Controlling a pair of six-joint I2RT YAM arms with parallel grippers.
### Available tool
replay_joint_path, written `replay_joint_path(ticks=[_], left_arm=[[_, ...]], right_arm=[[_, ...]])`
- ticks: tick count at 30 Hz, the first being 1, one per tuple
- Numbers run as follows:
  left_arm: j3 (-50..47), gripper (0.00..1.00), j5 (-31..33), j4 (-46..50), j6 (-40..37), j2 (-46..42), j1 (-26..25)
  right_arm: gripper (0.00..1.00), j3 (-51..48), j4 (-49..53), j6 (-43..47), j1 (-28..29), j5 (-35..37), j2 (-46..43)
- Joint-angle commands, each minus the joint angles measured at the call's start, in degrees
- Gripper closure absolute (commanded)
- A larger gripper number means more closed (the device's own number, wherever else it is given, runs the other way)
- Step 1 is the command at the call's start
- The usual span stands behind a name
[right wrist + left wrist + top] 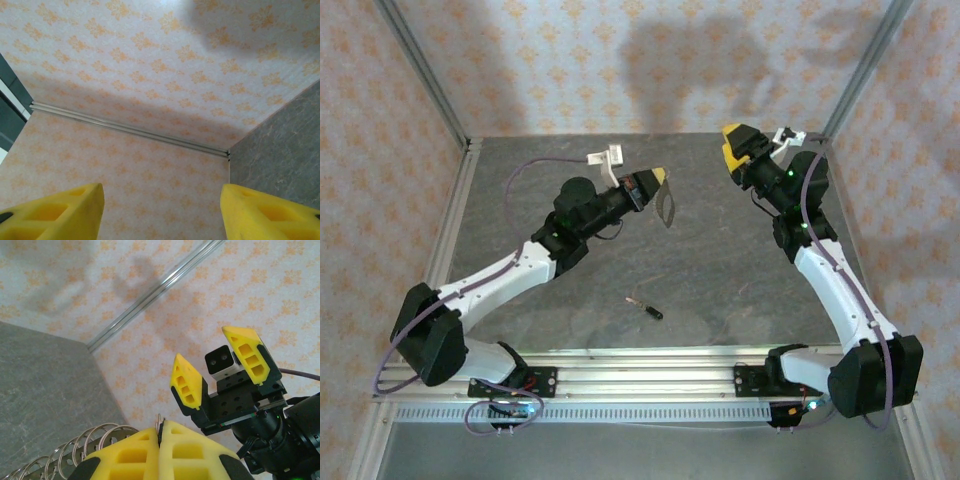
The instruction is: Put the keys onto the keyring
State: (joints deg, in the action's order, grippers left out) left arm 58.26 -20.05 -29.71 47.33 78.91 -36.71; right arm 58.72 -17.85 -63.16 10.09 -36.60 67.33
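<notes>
We've got the keyring (667, 208) pinched in our closed left gripper (660, 177), dangling over the table (720, 270), while the right gripper (738, 140) hangs open and empty, so next up is probably reaching down for the key (646, 306) lying loose near its front edge.

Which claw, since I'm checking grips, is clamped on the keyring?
The left claw: it is pressed shut on the keyring, which dangles from it, while the right claw stands open, holding nothing.
</notes>
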Motion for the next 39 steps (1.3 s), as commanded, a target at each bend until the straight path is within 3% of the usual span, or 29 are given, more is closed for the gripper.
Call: replay_joint_path(ticks=[1, 18, 23, 33, 39], left_arm=[[-1.44, 1.0, 1.52, 0.02, -2.16, -1.97, 0.48], [-10.71, 1.0, 1.09, -3.13, 0.46, -7.93, 4.01], [-13.44, 1.0, 0.25, -2.0, 0.48, -10.3, 5.52], [-19.45, 1.0, -0.29, 6.21, -2.48, -21.38, 10.24], [-21.97, 1.0, -1.56, 13.29, -3.75, -28.95, 13.79]], right_arm=[[0.38, 0.76, -1.64, -0.58, 0.86, -1.21, -2.26], [0.4, 1.01, 1.76, 1.06, 8.95, 3.64, -3.65], [0.4, 4.3, 10.26, 6.9, 11.98, 6.48, -5.27], [0.41, -7.31, 22.97, 11.7, 13.73, 10.48, -11.84], [0.44, -13.33, 26.84, 13.83, 21.82, 17.0, -12.25]])
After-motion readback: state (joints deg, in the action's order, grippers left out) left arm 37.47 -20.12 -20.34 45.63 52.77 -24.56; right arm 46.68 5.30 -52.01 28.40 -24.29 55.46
